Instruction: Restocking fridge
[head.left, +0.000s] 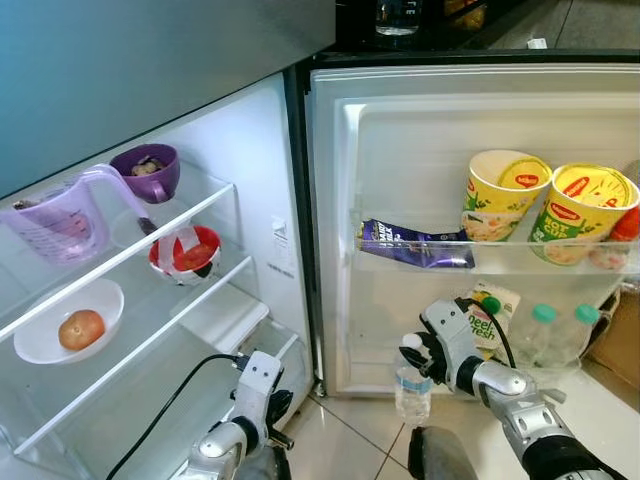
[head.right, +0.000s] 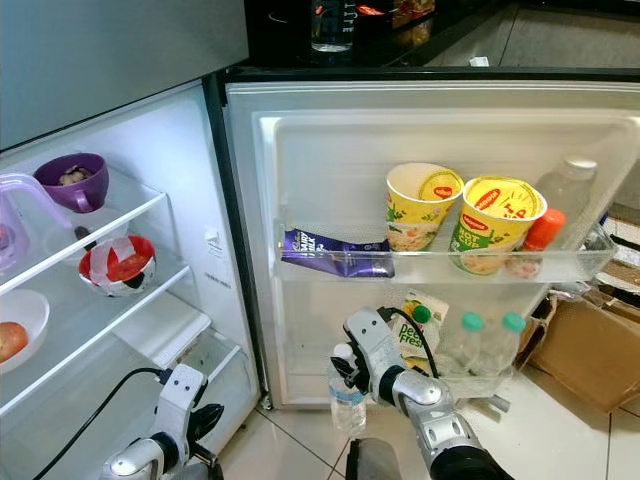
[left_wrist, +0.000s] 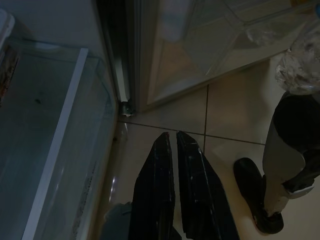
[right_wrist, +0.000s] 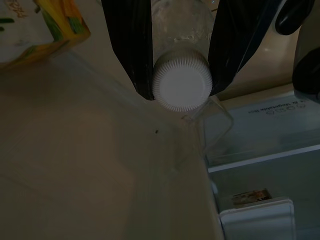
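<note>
My right gripper (head.left: 415, 352) is shut on a small clear water bottle (head.left: 412, 392) with a white cap (right_wrist: 181, 88), held upright in front of the open fridge door's lower bin (head.left: 520, 345). In the right wrist view the two black fingers (right_wrist: 131, 45) clamp the bottle's neck just under the cap. The bin holds a juice carton (head.left: 492, 318) and two green-capped bottles (head.left: 545, 335). My left gripper (left_wrist: 172, 145) hangs low by the fridge's bottom drawer, its fingers pressed together with nothing between them.
The upper door shelf (head.left: 500, 258) carries two noodle cups (head.left: 500, 195), a purple chocolate packet (head.left: 415, 245) and an orange-capped bottle (head.right: 545, 232). Inside shelves hold a purple jug (head.left: 65, 215), purple cup (head.left: 148, 172), red bowl (head.left: 185, 252) and a white bowl with fruit (head.left: 70, 325). A cardboard box (head.right: 590, 350) stands at right.
</note>
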